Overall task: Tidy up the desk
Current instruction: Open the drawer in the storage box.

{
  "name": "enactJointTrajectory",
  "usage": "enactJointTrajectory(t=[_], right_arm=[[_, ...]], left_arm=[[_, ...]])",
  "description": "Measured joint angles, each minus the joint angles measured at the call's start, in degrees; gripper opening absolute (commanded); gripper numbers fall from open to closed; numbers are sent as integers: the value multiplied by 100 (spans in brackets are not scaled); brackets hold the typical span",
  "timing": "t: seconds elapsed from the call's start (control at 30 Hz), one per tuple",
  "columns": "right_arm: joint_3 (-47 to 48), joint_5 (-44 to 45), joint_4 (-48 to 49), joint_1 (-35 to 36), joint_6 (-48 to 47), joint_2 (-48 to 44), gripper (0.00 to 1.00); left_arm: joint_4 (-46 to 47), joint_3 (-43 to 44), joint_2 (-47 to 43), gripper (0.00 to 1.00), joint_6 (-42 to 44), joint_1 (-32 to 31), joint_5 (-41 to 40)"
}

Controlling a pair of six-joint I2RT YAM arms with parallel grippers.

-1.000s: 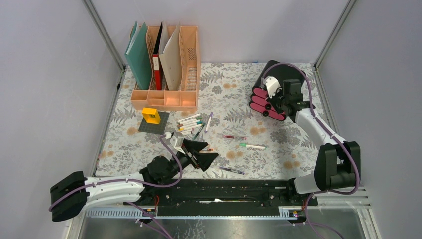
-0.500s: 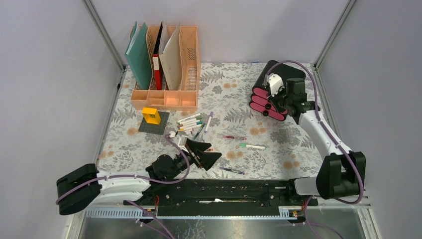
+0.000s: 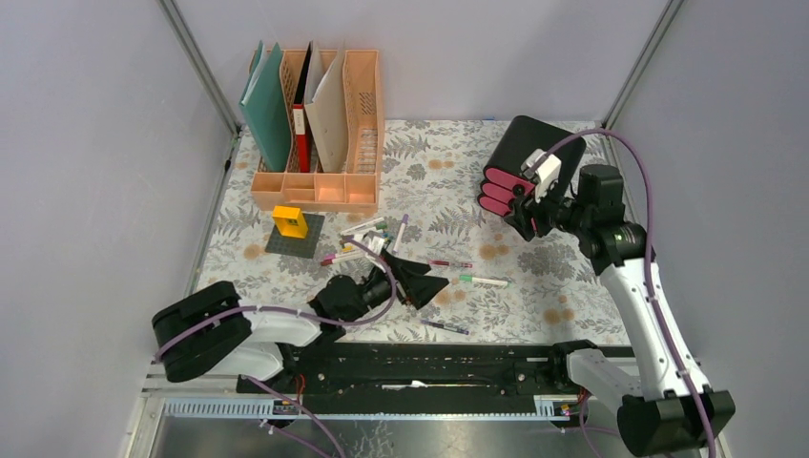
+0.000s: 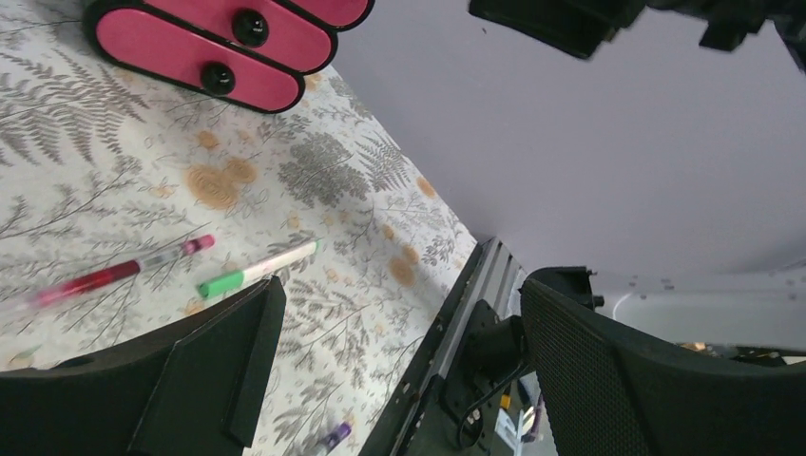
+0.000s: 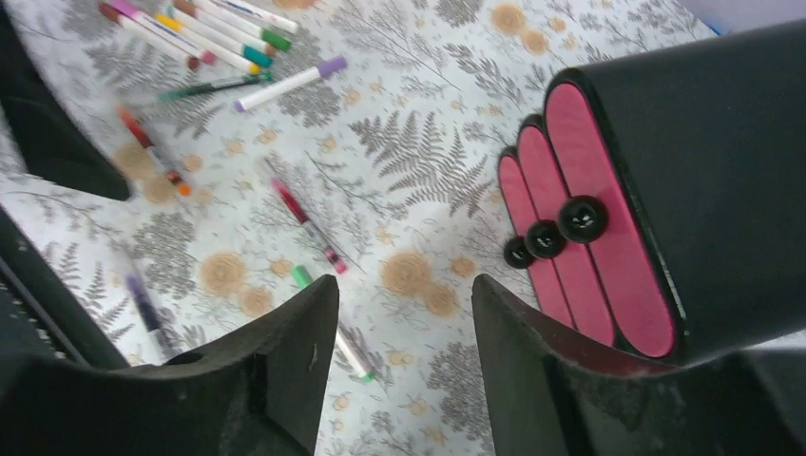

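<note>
My left fingers [image 4: 656,380], wide open, and right fingers [image 5: 276,380], half open, hold nothing; a low swing could knock the markers [image 5: 190,38] off the surface [image 3: 563,286].

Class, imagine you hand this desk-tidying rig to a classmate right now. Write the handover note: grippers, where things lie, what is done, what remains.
Left gripper: open, empty, well above the middle of the desk, over loose pens.
Right gripper: open, empty, beside the drawer box, whose drawers look shut.
Markers lie bunched near the yellow block; a red pen, a green-capped marker and a purple pen lie singly.
Done: folders stand in the file rack.
Left: every pen needs gathering.
</note>
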Motion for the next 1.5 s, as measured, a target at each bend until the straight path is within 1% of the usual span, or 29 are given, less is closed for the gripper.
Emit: enactJointTrajectory(t=[0.13, 0.2, 0.23, 0.3, 0.37, 0.4, 0.6, 0.8, 0.97, 1.03, 1.17, 1.27, 1.4, 1.5], right_arm=[[-393, -212, 144, 0, 199, -605, 67], [-599, -144, 210, 0, 240, -782, 74], [-686, -42, 249, 0, 269, -835, 76], [-859, 195, 393, -17, 358, -911, 76], [-1047, 496, 575, -63, 492, -1010, 81], [-1119, 616, 662, -92, 575, -1062, 81], [-1482, 1545, 1375, -278, 1353, -1491, 85], [-1631, 2352, 1912, -302, 1827, -1681, 85], [-1690, 2643, 2055, -302, 1996, -1805, 85], [-1694, 2673, 2096, -302, 2035, -1829, 85], [-1694, 2684, 2159, -302, 2087, -1851, 85], [-1698, 2682, 2159, -304, 2100, -1851, 85], [-1716, 2682, 2159, -304, 2100, -1853, 85], [-1720, 2682, 2159, -306, 2100, -1853, 85]], left_arm=[[-74, 616, 588, 99, -251, 151, 254], [-116, 953, 920, 99, -372, 229, 393], [-138, 1137, 1113, 99, -446, 271, 470], [-175, 1502, 1517, 99, -592, 345, 592], [-223, 1917, 1969, 99, -728, 398, 678], [-260, 2129, 2197, 99, -800, 420, 713], [-474, 3287, 3414, 99, -1152, 505, 855], [-505, 4186, 4306, 97, -1550, 614, 839], [-503, 5001, 5077, 90, -2052, 774, 741], [-507, 5147, 5237, 86, -2203, 831, 699], [-710, 5718, 5709, 74, -2564, 920, 605], [-931, 6190, 6004, 71, -2739, 968, 592], [-1143, 6583, 6242, 70, -2907, 986, 608], [-1233, 6795, 6380, 67, -3012, 999, 612]])
